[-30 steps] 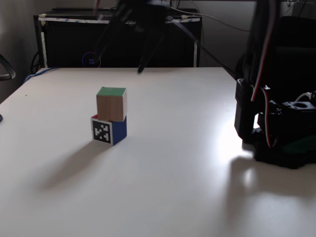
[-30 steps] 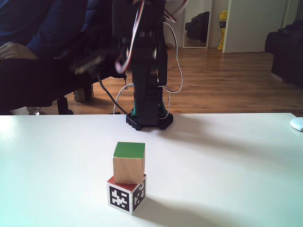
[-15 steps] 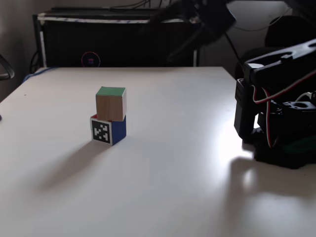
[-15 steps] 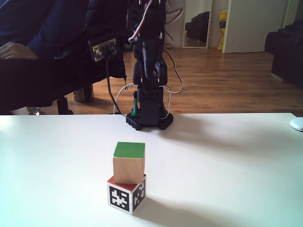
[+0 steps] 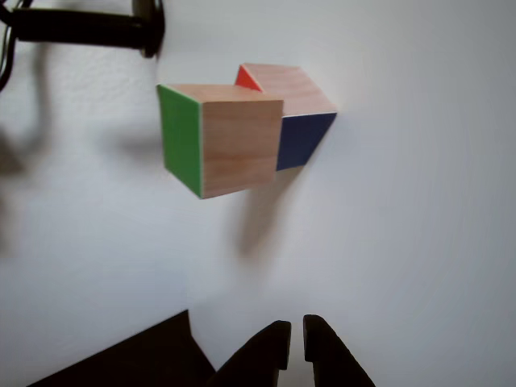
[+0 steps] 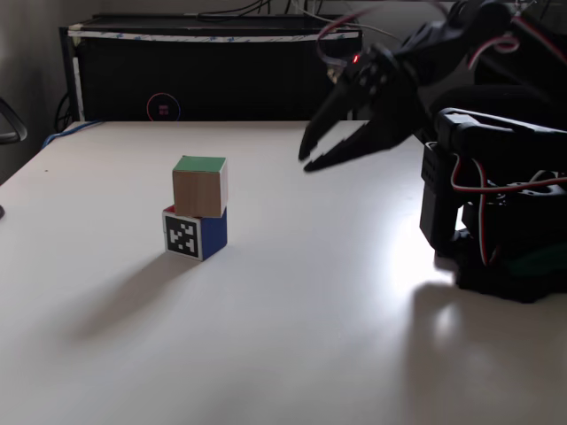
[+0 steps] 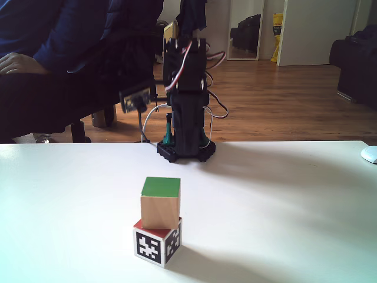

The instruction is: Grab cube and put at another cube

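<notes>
The cube (image 6: 200, 186), green face up, sits stacked on another cube (image 6: 195, 234), slightly offset, touching. In a fixed view the stack stands left of the middle of the white table (image 6: 292, 310), nearer its left edge than its right. My gripper (image 6: 306, 160) hangs in the air well apart from the stack, toward the table's right edge by my base, holding nothing; fingers parted a little there, tips nearly together in the other view (image 5: 295, 339). A person's hand (image 7: 16, 62) rests behind the table's far edge.
</notes>
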You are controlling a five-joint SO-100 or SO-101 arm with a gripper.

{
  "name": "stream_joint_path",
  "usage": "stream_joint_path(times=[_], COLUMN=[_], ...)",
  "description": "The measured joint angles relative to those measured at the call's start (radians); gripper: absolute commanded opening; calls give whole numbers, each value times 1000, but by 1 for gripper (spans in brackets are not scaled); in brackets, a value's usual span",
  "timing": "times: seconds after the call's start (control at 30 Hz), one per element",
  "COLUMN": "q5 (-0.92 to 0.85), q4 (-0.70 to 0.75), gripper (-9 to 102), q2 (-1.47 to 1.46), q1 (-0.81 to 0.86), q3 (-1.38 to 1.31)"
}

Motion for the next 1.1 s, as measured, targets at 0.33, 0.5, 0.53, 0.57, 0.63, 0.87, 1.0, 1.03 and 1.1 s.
stream_joint_path(times=[0.33,0.5,0.53,0.57,0.63,0.87,1.0,1.03,1.1], q5=[-23,-31,-28,-25,-18,-66,-66,-66,-63], q4=[-77,-67,-57,-41,-26,9,9,9,9], gripper=[0,0,0,0,0,1,1,1,0], q2=[0,5,5,5,5,5,5,5,5], q1=[-40,-71,-81,-100,-89,-83,-83,-83,-83], q3=[232,250,250,250,250,250,250,250,250])
